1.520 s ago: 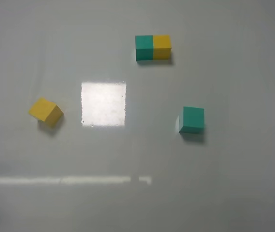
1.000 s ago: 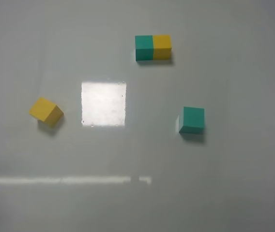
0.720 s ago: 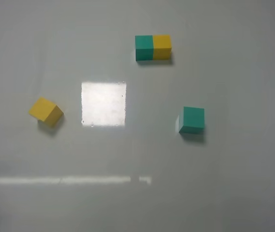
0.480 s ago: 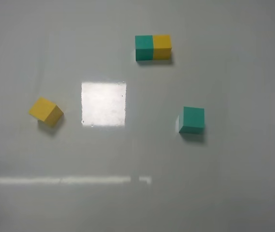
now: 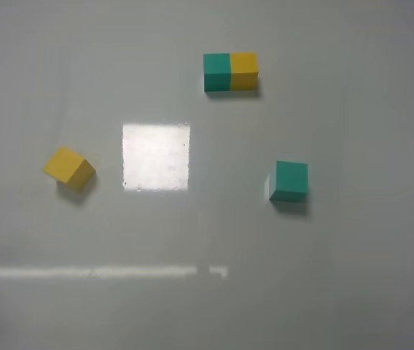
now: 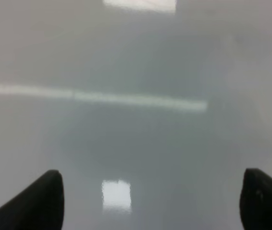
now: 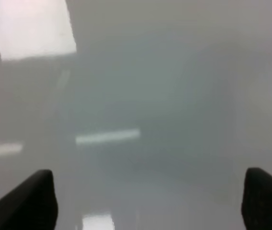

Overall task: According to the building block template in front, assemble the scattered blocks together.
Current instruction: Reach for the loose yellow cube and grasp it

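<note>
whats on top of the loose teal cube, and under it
Nothing is on the teal-green cube; its top face shows bare. It sits on the grey table; its underside is hidden.

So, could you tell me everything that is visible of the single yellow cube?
The yellow cube is a small plain block, matte, with no marks. It sits flat on the grey table, at the left of the high view, turned at an angle; its lighter top and a darker side show. Only the table touches it.
</note>
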Motion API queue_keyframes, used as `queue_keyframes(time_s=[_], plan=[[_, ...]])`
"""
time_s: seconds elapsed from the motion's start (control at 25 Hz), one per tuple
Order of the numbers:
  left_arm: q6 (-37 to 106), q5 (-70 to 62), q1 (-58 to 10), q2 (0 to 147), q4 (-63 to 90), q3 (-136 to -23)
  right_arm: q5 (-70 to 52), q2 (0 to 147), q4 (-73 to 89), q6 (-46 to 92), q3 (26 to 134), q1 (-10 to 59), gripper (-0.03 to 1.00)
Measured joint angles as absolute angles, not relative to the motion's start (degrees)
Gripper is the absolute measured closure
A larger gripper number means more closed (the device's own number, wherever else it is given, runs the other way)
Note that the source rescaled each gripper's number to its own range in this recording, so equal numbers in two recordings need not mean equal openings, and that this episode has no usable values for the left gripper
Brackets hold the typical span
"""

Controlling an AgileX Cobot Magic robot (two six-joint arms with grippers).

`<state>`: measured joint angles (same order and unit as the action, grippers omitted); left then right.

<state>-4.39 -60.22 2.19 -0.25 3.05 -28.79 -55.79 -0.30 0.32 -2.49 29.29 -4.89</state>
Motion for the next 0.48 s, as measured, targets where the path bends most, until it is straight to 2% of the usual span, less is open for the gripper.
queue_keyframes(time_s=[0.16,0.32,0.48], plan=[[-4.4,-60.2,2.2,-0.3,3.0,-28.8,-56.5,3.1,1.5,2.3,30.8,-4.9,0.15],[-4.4,-60.2,2.2,-0.3,3.0,-28.8,-58.5,11.1,3.1,11.3,37.5,-4.4,0.14],[-4.4,-60.2,2.2,-0.3,3.0,-28.8,-60.7,18.5,4.7,17.9,47.3,-0.5,0.0]])
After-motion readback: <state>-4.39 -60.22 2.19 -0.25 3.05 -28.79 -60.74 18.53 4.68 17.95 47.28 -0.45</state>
